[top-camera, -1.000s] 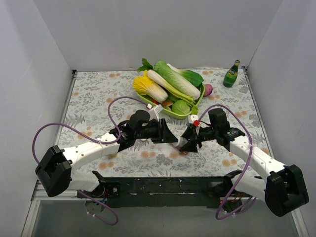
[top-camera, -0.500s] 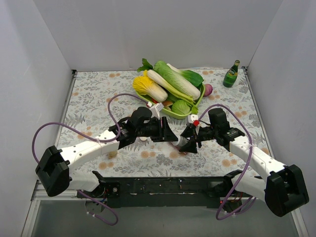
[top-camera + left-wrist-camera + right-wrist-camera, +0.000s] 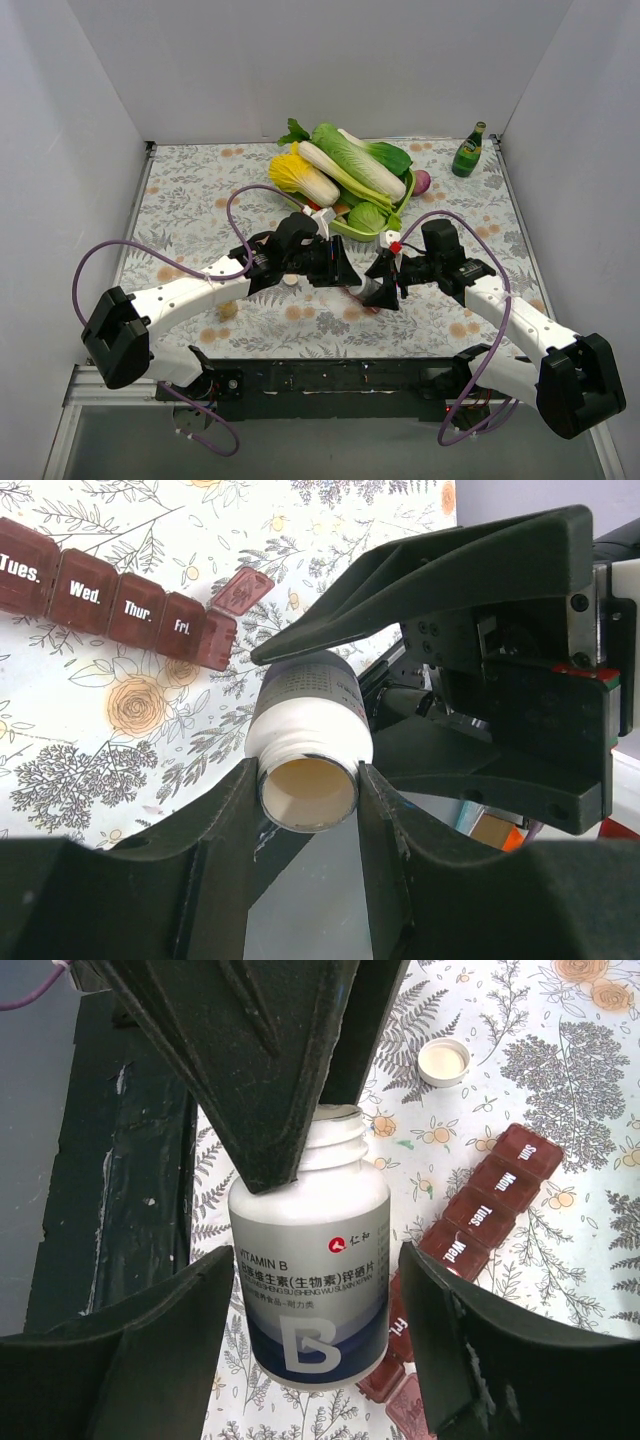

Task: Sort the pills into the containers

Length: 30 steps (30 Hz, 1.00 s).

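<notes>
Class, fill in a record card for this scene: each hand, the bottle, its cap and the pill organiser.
left hand: shut on the neck of the vitamin bottle
right hand: open, one finger on each side of the bottle's body with a small gap on both sides
vitamin bottle: uncapped
cap: white, lying on the tablecloth, apart from the bottle
pill organiser: dark red, on the tablecloth; end lid beside Fri. open, other lids shut
</notes>
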Available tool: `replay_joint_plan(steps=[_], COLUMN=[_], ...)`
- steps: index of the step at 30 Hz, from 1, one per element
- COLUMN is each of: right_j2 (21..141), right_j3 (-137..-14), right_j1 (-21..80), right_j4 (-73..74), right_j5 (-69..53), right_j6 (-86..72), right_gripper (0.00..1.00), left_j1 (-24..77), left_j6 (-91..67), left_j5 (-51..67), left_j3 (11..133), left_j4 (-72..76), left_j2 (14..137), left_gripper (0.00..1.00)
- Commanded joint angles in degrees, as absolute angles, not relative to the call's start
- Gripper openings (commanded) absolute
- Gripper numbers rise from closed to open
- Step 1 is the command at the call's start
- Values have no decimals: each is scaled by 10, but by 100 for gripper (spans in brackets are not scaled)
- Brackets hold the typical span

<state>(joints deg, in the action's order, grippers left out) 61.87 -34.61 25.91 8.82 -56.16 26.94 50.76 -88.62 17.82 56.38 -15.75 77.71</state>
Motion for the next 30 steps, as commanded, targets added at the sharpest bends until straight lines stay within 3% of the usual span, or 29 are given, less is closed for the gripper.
replay_joint_plan(steps=[1, 3, 4, 6, 13, 21, 24, 28, 30], right_j2=[611, 611, 611, 611, 614, 621, 620, 619, 617], right_j3=[-364, -362, -361, -361, -360, -359, -359, -361, -362], right_j1=[262, 262, 262, 262, 261, 262, 262, 262, 261], right_j4=[75, 75, 76, 76, 65, 56, 56, 57, 61], right_j5=[-560, -565, -566, -570, -582, -589, -591, -599, -600], right_j6=[264, 264, 264, 263, 250, 242, 242, 243, 247], right_gripper=[68, 58, 48, 47, 64, 69, 58, 22, 16], left_j1=[511, 511, 511, 511, 511, 511, 511, 511, 511], left_j6=[-883, -886, -886, -889, -902, -916, -918, -920, -919], left_j5=[166, 165, 167, 170, 185, 192, 192, 192, 192], left_j3=[583, 581, 581, 581, 570, 556, 555, 552, 551], left_j4=[-161, -157, -156, -150, -127, -105, -104, -102, -98], left_j2=[766, 765, 765, 765, 762, 759, 758, 757, 754], left_gripper=[0, 0, 0, 0, 0, 0, 0, 0, 0])
